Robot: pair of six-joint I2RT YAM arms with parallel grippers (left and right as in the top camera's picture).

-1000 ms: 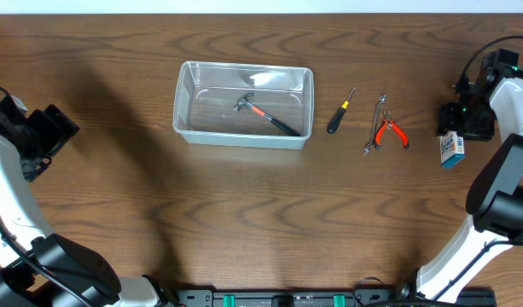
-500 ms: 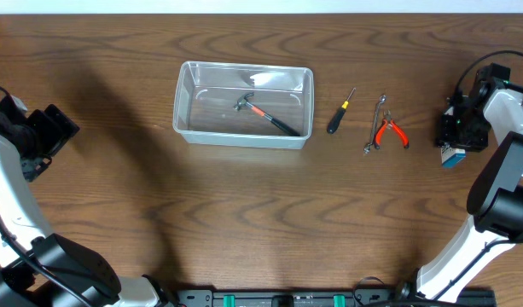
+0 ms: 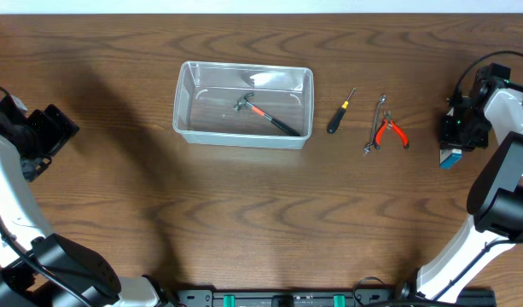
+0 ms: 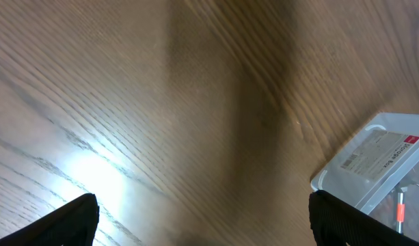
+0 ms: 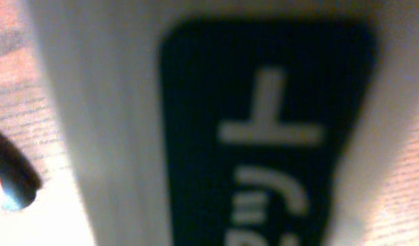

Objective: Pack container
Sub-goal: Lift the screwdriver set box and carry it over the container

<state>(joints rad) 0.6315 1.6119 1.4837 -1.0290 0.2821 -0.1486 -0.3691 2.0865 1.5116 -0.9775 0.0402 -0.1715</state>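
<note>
Clear plastic container (image 3: 212, 121) sits toward the far edge of the wooden worktop (image 3: 244, 213), about midway along it, with one hammer (image 3: 265, 115) lying slantwise inside. A blue-and-white box (image 3: 450, 157) lies at the right edge under the right claw (image 3: 462, 130); whether that claw grips it cannot be told. The left claw (image 4: 206, 222) is spread wide, grasping nothing.

The container (image 3: 183, 102) is a clear plastic rectangular bin, rounded corners, rimmed, sitting upright and open nearer the tabletop's (image 3: 244, 213) far edge, about midway along it, a hammer (image 3: 265, 113) lying diagonally on its floor.
</note>
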